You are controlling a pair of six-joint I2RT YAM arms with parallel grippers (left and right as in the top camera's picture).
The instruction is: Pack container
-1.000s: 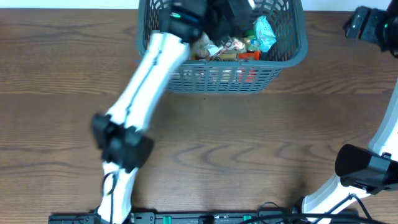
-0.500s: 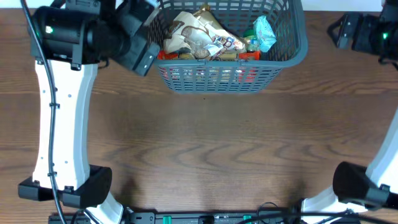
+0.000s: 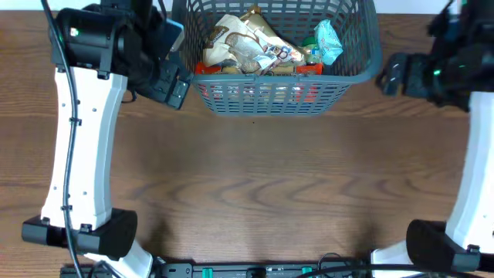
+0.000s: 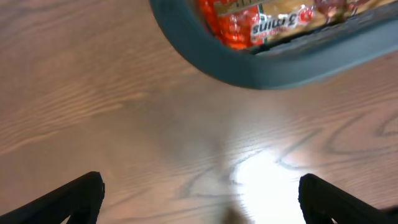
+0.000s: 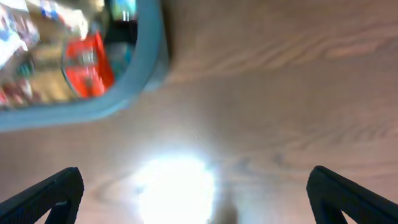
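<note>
The container, a grey-blue lattice basket, stands at the table's far edge. It holds a beige snack packet, a teal packet and a red packet. My left gripper hovers just outside the basket's front left corner, open and empty. In the left wrist view its dark fingers stand wide apart over bare wood, below the basket's rim. My right gripper hangs beside the basket's right wall, also open with nothing in it. The right wrist view shows the rim and the red packet.
Brown wooden table spreads in front of the basket. The white left arm runs down the left side. At the right edge is the right arm. Lamp glare lies on the wood under the right gripper.
The left arm has drawn out of the basket and swung to its left front corner, leaving the beige packet uncovered inside. The right gripper has moved in toward the basket's right side.
</note>
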